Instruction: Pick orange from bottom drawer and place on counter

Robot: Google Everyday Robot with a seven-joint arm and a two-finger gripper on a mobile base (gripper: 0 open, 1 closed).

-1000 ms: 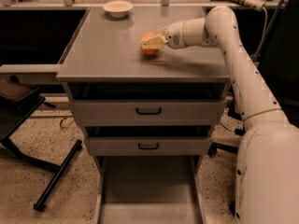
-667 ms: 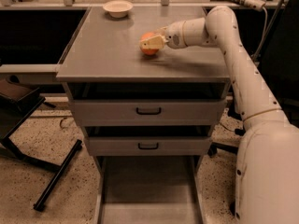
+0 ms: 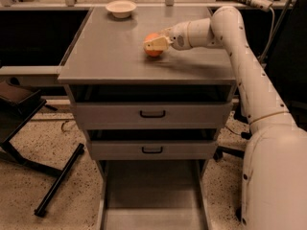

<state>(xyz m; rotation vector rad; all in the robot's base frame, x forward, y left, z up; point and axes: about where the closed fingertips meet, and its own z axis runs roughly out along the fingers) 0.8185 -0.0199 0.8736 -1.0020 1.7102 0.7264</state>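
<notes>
The orange rests on the counter, right of its middle. My gripper reaches in from the right and is open around the orange at counter level; the near finger crosses the fruit's upper part and the far finger is hidden behind it. The bottom drawer is pulled out at the foot of the cabinet, and its grey floor shows nothing on it.
A white bowl stands at the counter's back left. Two shut drawers with black handles sit under the counter. A black chair base lies on the floor at left. My arm spans the right side.
</notes>
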